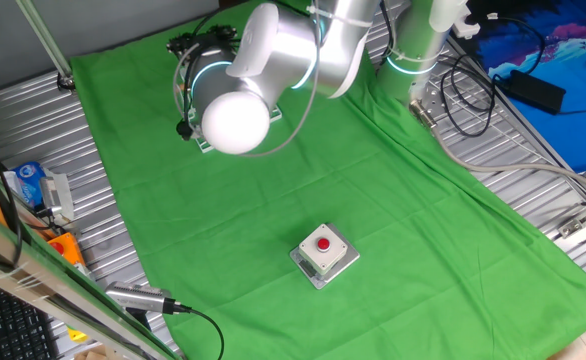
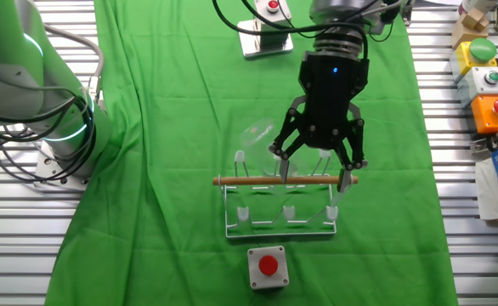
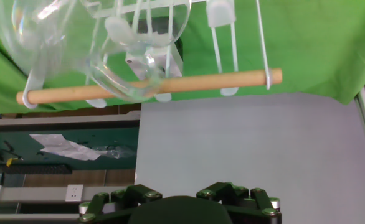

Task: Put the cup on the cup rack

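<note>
The clear cup (image 2: pixel 258 136) sits tipped over the middle upright loop at the rear of the cup rack (image 2: pixel 280 202). The rack's wooden rod (image 2: pixel 257 180) runs across just in front of it. My black gripper (image 2: pixel 314 174) hangs above the middle and right of the rod, open, with nothing between its fingers and the cup just to its left. In the hand view the cup (image 3: pixel 108 43) fills the upper left, resting on the rack's loops behind the rod (image 3: pixel 189 83). The fingertips are out of that frame. In one fixed view the arm (image 1: pixel 273 60) hides the rack and the cup.
A grey box with a red button (image 2: pixel 268 265) stands just in front of the rack, and another (image 2: pixel 266 34) lies behind it. A second robot base (image 2: pixel 36 102) stands at the left. Coloured button boxes (image 2: pixel 487 76) line the right edge. Cables (image 1: pixel 473 90) lie near the arm's base.
</note>
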`<action>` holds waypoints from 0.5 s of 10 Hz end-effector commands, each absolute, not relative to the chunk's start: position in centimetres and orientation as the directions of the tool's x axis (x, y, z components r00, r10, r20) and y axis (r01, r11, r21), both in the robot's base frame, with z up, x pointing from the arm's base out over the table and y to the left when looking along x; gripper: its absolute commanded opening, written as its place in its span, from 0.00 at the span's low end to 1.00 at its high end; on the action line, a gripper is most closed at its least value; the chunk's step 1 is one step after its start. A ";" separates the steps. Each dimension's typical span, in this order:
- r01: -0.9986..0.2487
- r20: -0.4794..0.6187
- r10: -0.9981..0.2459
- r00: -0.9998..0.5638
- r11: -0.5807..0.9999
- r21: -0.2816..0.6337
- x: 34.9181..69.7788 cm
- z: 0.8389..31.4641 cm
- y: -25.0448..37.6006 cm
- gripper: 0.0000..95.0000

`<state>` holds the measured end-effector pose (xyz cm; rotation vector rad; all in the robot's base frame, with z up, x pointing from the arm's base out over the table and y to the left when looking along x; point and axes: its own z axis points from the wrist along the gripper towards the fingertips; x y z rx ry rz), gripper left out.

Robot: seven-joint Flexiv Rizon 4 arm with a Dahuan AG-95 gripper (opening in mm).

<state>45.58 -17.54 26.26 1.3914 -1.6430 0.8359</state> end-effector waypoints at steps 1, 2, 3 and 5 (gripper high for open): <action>-0.984 0.873 -0.480 -0.080 0.176 0.006 45.6 26.2 -17.6 0.60; -0.984 0.866 -0.493 -0.089 0.180 0.002 45.6 26.2 -17.6 0.60; -0.982 0.847 -0.521 -0.103 0.188 -0.004 45.6 26.2 -17.6 0.60; -0.978 0.808 -0.572 -0.140 0.209 -0.021 45.7 26.1 -17.5 0.80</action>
